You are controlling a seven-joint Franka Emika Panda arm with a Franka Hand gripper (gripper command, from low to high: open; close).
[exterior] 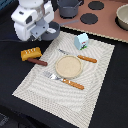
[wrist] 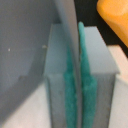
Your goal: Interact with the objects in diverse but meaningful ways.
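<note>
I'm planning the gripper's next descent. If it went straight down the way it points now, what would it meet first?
Probably the grey bowl: in the exterior view the gripper hangs at its rim. The wrist view shows the teal pads closed together, with the yellow bread loaf off to one side. Depth is unclear.

Exterior view: high, angled down over placemat [exterior: 65, 70]. Wrist view: extreme close-up of hand [wrist: 79, 100] pads.

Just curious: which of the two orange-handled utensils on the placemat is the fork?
The fork lies nearer the exterior view's bottom, below the plate; the knife lies above it.
</note>
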